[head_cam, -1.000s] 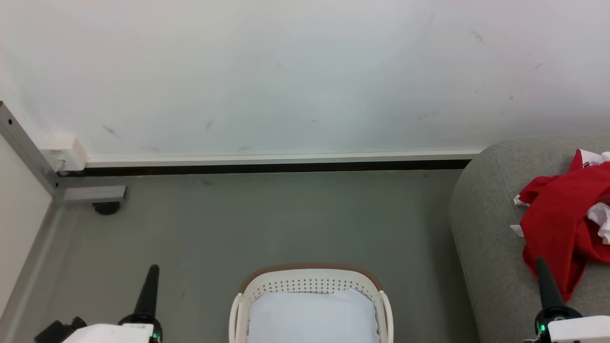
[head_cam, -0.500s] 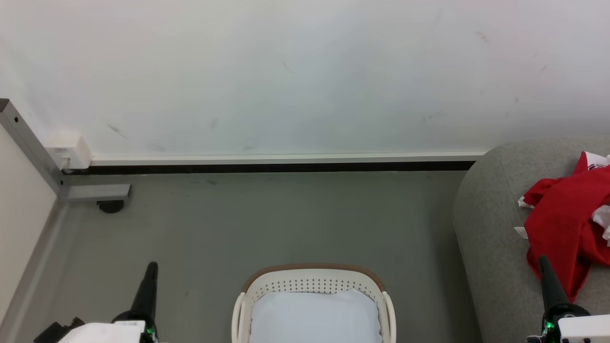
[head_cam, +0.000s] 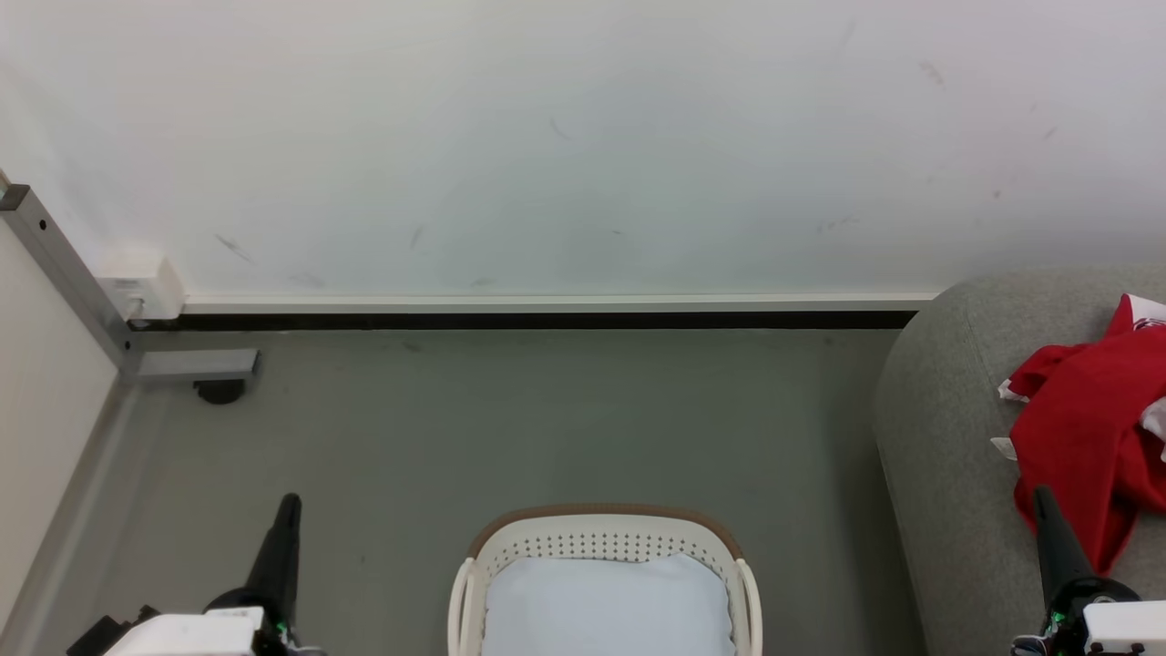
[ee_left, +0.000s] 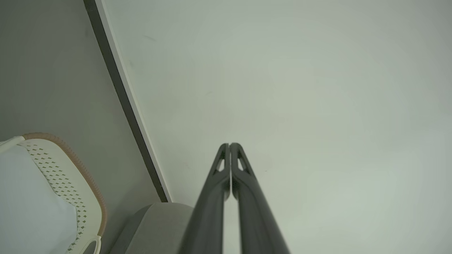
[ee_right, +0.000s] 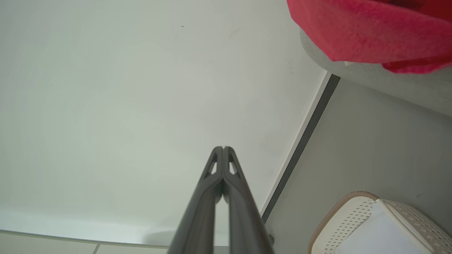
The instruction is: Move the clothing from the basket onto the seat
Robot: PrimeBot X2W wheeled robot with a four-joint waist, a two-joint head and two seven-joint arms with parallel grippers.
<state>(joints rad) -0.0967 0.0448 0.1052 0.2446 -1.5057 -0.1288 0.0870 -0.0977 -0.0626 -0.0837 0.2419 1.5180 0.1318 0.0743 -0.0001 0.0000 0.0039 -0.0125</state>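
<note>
The red clothing lies bunched on the grey seat at the right edge of the head view; its red fabric also hangs over the seat's edge in the right wrist view. The cream basket with its brown rim stands on the floor at bottom centre, showing only its pale base inside. My left gripper is shut and holds nothing, left of the basket. My right gripper is shut and holds nothing, in front of the clothing's lower edge. Both wrist views show the fingertips pressed together: left gripper, right gripper.
A white wall with a black skirting strip runs across behind the grey floor. A grey metal frame foot on a black caster stands at the left, beside a white block on the wall.
The whole head view has shifted slightly, so wall, seat and clothing sit a little further right. Both grippers stay shut and hold nothing.
</note>
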